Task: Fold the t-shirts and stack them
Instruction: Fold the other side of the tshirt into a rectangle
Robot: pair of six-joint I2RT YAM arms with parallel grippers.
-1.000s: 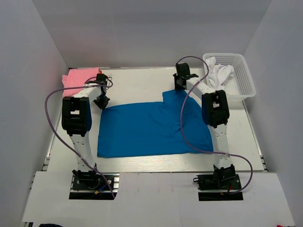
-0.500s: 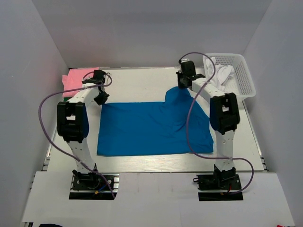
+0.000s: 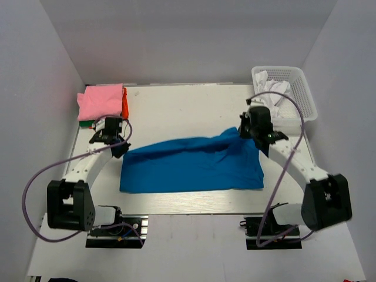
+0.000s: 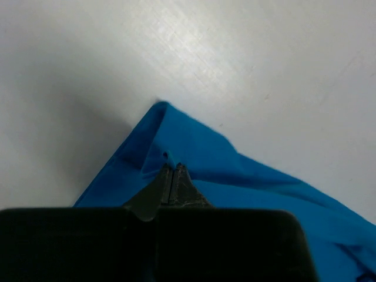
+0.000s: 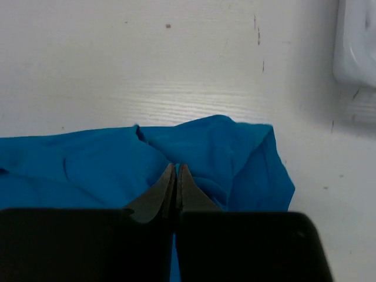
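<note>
The blue t-shirt (image 3: pixel 194 170) lies across the middle of the table (image 3: pixel 176 106), its near part flat and its far edge raised off the surface in a long, creased ridge between the 2 arms. The left gripper (image 4: pixel 171 176) has its jaws pressed together on the far left corner of that shirt, the cloth pinched between the fingertips in the left wrist view. The right gripper (image 5: pixel 175 173) is likewise clamped on the far right corner, with a bunched fold of blue cloth hanging just beyond its tips. Judging by this, a later fold of the blue one is under way: the far edge is held up but not yet laid down on the near half. At the far left corner of the table sits a pile that looks finished, with the pink shirt (image 3: pixel 101 101) folded on top, an orange shirt (image 3: pixel 124 106) showing at its right side and a sliver of a green shirt (image 3: pixel 87 124) below (how neatly those 2 are folded cannot be made out from here). At the far right stands the basket (image 3: pixel 305 100), with crumpled white shirts (image 3: pixel 271 88) inside; their number is unclear. So 3 shirts appear done, 1 is in hand, and what remains is to finish folding the blue one, add it to the pile, then fold and stack the white ones.
</note>
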